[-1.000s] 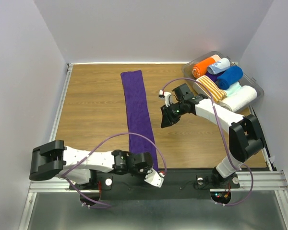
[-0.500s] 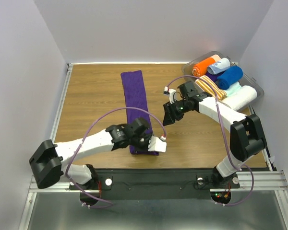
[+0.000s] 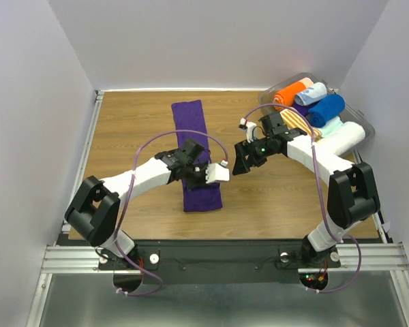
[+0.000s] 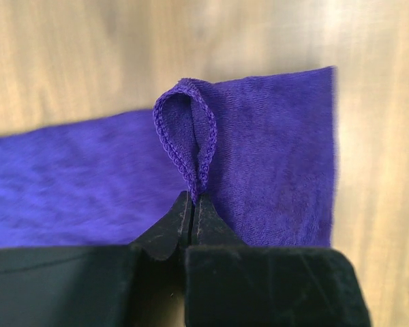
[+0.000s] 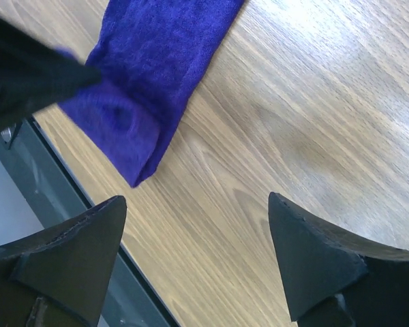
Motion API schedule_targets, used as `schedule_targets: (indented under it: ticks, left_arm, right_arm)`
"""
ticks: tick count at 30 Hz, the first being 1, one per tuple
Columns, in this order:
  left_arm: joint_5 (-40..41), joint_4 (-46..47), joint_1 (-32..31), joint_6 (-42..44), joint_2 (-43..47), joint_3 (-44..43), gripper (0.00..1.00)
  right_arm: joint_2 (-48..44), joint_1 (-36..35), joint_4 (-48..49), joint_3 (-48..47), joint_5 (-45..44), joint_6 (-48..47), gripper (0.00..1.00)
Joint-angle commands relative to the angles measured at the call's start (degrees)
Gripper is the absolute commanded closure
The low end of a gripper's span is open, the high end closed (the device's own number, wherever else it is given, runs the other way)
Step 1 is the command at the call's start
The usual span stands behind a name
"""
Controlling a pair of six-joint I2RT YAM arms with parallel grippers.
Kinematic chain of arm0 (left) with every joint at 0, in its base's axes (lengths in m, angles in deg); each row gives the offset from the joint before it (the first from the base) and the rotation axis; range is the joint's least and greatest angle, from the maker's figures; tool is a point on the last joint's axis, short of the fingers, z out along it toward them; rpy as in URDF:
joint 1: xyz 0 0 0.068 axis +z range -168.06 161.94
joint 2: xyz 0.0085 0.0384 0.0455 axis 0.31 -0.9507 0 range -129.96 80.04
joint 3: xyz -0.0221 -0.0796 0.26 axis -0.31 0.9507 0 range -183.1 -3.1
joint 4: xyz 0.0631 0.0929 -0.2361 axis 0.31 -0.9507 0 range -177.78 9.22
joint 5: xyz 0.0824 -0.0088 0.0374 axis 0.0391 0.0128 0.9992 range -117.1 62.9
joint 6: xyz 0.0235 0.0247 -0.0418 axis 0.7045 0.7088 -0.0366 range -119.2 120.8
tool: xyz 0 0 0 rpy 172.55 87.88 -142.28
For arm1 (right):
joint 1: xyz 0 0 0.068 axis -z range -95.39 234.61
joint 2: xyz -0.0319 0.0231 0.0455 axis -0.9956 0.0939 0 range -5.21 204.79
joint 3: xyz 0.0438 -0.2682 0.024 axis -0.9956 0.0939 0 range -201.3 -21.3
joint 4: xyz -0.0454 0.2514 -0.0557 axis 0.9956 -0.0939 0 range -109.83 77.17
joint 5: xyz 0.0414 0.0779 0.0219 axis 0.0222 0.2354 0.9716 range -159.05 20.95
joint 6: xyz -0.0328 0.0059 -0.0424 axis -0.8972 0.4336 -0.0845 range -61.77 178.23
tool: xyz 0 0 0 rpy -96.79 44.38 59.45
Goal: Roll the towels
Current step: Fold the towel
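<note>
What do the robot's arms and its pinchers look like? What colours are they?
The left arm and the right arm both have smooth white shells with chunky black joints. A thin purple cable loops along each arm. The left gripper and the right gripper each end in two black wedge-shaped fingers that narrow to a tip.

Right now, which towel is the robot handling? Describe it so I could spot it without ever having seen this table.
Look at the wooden table: a long dark purple towel lies down its middle, its near end doubled over and pinched by the left gripper. It is the only cloth spread out; the other towels sit rolled in the clear bin at the far right corner.
</note>
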Motion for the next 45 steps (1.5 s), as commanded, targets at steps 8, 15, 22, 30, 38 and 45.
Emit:
schedule_targets:
  ticks: [8, 15, 22, 30, 38, 45]
  left_arm:
    - [-0.92, 2.53, 5.92, 4.63, -6.24, -5.8, 1.0]
    - [-0.57, 3.41, 7.85, 5.77, -9.49, -7.65, 1.0]
    - [-0.39, 3.15, 8.64, 6.56, -11.52, -8.52, 0.86]
    - [0.22, 3.77, 11.01, 3.59, -9.6, -12.03, 0.48]
    - [-2.41, 4.9, 14.71, -6.07, 8.04, -7.4, 0.01]
    - [-1.81, 9.73, 14.8, -15.15, 21.69, 5.61, 0.01]
  right_arm:
    - [0.16, 0.64, -0.52, -2.04, 0.98, -0.39, 0.08]
    - [0.42, 0.64, -0.61, -1.69, 1.07, -0.65, 0.08]
    - [0.68, 0.64, -0.87, -1.34, 1.5, -0.83, 0.08]
    - [0.59, 0.64, -0.88, -1.25, 1.68, -1.44, 0.08]
    - [3.4, -0.67, -0.53, -4.76, 4.84, -1.71, 0.4]
    - [8.15, -7.17, 2.46, -8.45, 3.27, -1.27, 0.43]
